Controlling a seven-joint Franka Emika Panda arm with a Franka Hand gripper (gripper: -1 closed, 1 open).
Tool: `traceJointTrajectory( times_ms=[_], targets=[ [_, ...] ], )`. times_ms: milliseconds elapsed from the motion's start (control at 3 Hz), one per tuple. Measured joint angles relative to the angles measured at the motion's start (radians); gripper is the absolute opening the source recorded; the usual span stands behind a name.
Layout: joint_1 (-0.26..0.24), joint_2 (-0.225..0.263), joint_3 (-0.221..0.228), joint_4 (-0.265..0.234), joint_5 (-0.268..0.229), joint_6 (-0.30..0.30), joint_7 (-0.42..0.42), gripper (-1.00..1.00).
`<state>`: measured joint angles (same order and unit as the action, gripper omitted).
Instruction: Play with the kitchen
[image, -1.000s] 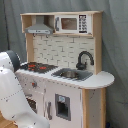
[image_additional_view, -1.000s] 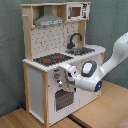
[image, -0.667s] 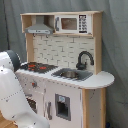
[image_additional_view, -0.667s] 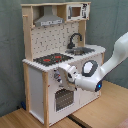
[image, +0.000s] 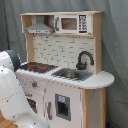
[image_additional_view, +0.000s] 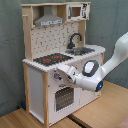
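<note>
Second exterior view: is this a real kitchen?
Probably not: it looks like a test room. A white and light-wood toy play kitchen stands on a wooden surface before a grey curtain, with a white robot arm reaching in.

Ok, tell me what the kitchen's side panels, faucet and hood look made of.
Side panels: pale unpainted wood or plywood, matte, going by the tan colour. Faucet: black, probably plastic, with a slight sheen. Hood: grey, metal-look, though likely painted wood or plastic; the pictures leave that open.
</note>
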<state>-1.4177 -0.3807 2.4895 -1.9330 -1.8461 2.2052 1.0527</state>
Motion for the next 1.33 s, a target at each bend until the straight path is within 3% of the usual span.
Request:
traceJointTrajectory(
  times_ms=[1333],
  targets=[
    [0.026,0.017,0.000,-0.016,-0.001,-0.029,-0.443,1.00]
  ],
)
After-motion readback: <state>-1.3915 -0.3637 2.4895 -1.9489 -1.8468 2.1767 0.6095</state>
